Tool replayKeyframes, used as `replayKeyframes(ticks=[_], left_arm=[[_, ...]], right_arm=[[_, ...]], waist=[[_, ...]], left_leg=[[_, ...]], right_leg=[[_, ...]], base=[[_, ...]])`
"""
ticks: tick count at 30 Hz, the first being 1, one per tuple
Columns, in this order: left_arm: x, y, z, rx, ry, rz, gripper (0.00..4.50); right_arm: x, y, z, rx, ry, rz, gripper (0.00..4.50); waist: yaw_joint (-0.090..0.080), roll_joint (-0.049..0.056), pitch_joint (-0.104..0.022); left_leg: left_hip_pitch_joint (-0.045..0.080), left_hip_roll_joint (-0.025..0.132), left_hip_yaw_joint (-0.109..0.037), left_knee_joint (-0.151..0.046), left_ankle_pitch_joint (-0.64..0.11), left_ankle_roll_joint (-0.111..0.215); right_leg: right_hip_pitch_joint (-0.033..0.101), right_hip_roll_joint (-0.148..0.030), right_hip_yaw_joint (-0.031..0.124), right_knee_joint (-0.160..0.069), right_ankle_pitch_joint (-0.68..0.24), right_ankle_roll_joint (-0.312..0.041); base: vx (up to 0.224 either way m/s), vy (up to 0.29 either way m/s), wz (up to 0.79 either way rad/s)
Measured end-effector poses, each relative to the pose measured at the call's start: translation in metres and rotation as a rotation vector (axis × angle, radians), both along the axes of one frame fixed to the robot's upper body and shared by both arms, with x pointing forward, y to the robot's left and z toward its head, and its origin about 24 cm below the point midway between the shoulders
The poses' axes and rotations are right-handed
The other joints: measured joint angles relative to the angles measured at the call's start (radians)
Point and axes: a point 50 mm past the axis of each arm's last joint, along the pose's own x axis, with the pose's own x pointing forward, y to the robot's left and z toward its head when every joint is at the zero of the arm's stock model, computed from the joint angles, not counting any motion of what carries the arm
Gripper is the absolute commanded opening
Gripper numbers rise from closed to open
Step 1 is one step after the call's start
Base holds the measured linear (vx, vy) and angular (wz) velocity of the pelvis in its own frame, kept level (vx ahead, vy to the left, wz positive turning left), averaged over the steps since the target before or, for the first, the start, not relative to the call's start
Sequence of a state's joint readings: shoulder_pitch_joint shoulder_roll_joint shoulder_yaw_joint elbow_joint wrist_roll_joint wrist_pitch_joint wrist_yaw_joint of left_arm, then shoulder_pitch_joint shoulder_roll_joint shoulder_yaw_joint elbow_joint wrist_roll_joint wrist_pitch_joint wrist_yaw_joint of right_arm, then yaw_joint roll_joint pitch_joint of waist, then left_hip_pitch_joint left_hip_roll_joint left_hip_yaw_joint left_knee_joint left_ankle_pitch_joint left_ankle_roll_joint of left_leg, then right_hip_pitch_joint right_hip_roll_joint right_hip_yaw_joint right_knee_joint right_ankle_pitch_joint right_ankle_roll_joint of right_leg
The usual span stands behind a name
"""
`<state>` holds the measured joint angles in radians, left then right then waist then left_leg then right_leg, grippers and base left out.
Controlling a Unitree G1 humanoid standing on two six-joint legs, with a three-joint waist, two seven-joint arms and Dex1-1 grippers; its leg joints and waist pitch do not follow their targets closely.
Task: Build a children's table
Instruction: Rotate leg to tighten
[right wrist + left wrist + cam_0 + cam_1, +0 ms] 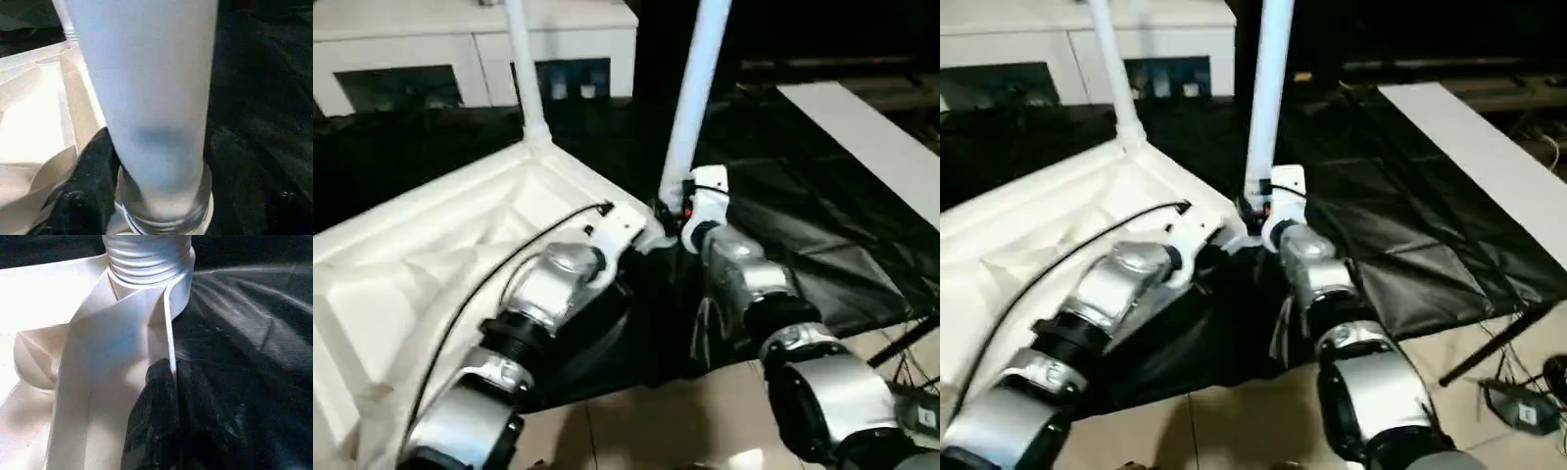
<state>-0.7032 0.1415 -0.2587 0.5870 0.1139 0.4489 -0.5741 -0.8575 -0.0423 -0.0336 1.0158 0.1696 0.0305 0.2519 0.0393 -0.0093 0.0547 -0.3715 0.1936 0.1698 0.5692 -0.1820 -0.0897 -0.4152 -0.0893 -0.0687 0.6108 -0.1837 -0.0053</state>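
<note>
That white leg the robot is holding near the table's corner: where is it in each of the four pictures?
Left eye view: the near leg rises from centre to the top edge, above the right gripper.
Right eye view: same leg, just left of centre.
Left wrist view: its ribbed base sits in the corner socket.
Right wrist view: the leg is close up.
Shared landmark: the tabletop.

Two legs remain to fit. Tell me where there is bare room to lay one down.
Bare: the black sheet between the near leg and the white board. Crowded: the tabletop corner, where the left gripper and right gripper work.
</note>
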Motion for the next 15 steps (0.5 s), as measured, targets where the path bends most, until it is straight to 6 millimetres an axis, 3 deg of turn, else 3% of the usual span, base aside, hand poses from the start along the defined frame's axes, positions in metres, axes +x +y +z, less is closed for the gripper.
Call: replayKeyframes(ticks=[8, 12, 15], left_arm=[[0.003, 0.010, 0.004, 0.025, -0.030, -0.071, 0.00], [-0.003, 0.022, 0.004, 0.011, -0.006, -0.198, 0.00], [-0.007, 0.038, 0.003, 0.023, 0.005, -0.269, 0.00]], right_arm=[[-0.007, -0.011, 0.015, 0.057, -0.112, 0.132, 4.12], [-0.039, -0.038, 0.005, 0.049, -0.066, 0.368, 4.37], [-0.054, -0.055, -0.003, 0.027, -0.003, 0.445, 4.46]], waist=[[0.001, 0.002, 0.001], [0.020, 0.002, 0.001], [0.021, 0.002, 0.001]], left_leg=[[-0.005, 0.000, 0.005, 0.001, 0.008, 0.014], [-0.005, 0.000, 0.004, 0.000, 0.008, 0.015], [-0.005, 0.000, 0.004, 0.001, 0.009, 0.016]], right_leg=[[-0.003, -0.001, 0.002, -0.004, -0.001, 0.000], [-0.002, 0.000, 0.001, -0.006, -0.001, 0.000], [-0.003, 0.000, 0.002, -0.005, -0.001, 0.000]], base=[[0.000, 0.000, 0.00], [0.000, 0.000, 0.00], [0.000, 0.000, 0.00]])
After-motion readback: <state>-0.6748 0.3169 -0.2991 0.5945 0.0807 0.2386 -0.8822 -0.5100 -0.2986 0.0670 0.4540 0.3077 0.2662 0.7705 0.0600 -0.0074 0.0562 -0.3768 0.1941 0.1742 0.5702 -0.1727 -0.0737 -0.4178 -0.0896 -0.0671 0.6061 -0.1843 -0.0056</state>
